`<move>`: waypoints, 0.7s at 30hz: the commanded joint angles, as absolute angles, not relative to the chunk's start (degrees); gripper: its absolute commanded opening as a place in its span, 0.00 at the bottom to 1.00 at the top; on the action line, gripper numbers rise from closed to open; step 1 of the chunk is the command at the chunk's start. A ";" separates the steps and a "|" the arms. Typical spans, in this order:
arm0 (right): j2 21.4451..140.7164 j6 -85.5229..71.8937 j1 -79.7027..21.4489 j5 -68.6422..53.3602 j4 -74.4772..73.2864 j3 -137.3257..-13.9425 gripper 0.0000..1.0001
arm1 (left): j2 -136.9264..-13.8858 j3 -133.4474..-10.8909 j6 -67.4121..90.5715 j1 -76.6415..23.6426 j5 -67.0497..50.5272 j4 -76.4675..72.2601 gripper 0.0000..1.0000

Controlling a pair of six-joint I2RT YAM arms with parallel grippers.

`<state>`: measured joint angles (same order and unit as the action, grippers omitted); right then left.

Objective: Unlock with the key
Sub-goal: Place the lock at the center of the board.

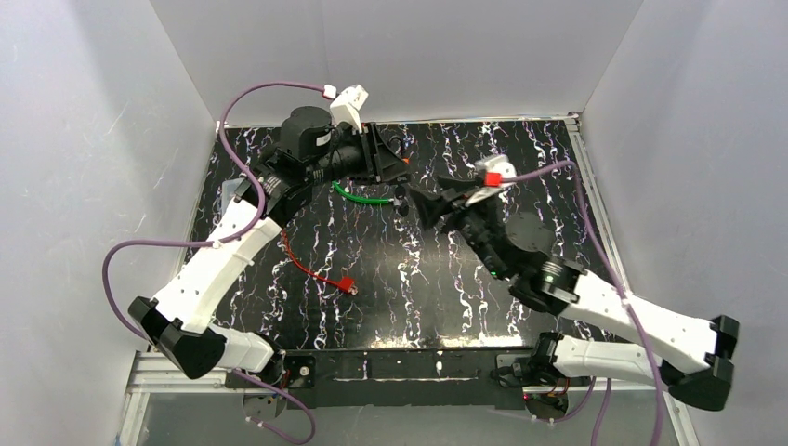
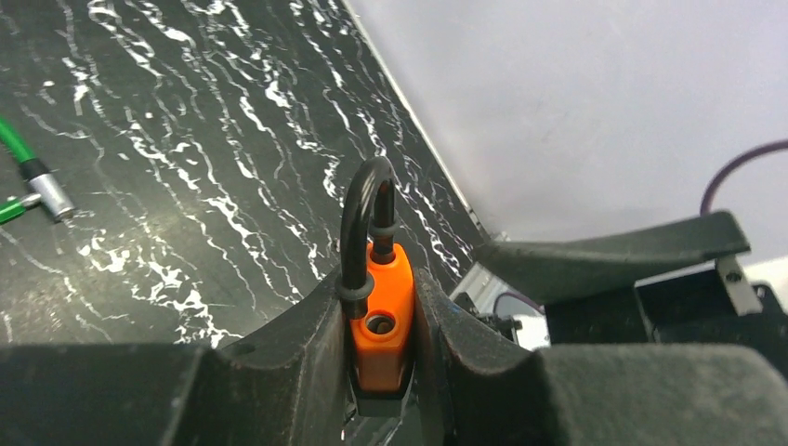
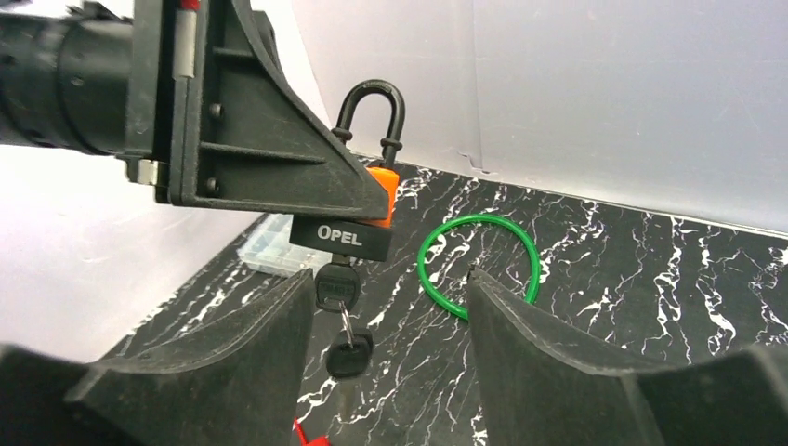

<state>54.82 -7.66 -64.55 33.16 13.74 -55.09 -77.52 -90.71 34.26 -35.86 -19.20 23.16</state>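
Padlock status: the orange padlock (image 2: 381,311) with the black steel shackle and the black base marked OPEL is clamped between the left fingers (image 2: 311,325), shackle up. It is held in the air above the back of the black white-veined desk (image 1: 418,279), near the rear wall. Left fingers are closed on the padlock body, one on each flat side. From what I see in the left wrist view, only one shackle leg runs down into the body; the other is out, beside its empty hole, so it is not latched.

The small black-headed key (image 3: 336,286) is in the keyway on the underside of the padlock. A second black-headed key (image 3: 350,355) hangs below it on a thin metal ring.

Right fingers (image 3: 260,334) are spread wide and grip nothing. They sit just below and in front of the padlock, and the inserted key shows in the gap between them, closer to one finger. I can't tell whether it touches.

On the desk: a green cable loop (image 3: 483,219) lies behind and below the padlock, a thin red cord (image 1: 316,269) lies near the left arm, and a clear plastic box (image 3: 269,251) sits by the left wall.
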 commanded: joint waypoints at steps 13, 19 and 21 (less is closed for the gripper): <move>46.67 -14.31 -61.52 20.26 -11.60 -69.95 0.64 | -71.40 -82.72 26.24 -36.12 -55.27 7.47 0.00; 51.85 -15.44 -57.10 10.50 -14.95 -75.65 0.62 | -71.08 -82.70 25.57 -36.28 -59.39 7.45 0.00; 52.89 -16.29 -55.74 6.64 -16.10 -76.43 0.62 | -71.01 -82.80 25.36 -36.29 -60.32 7.47 0.00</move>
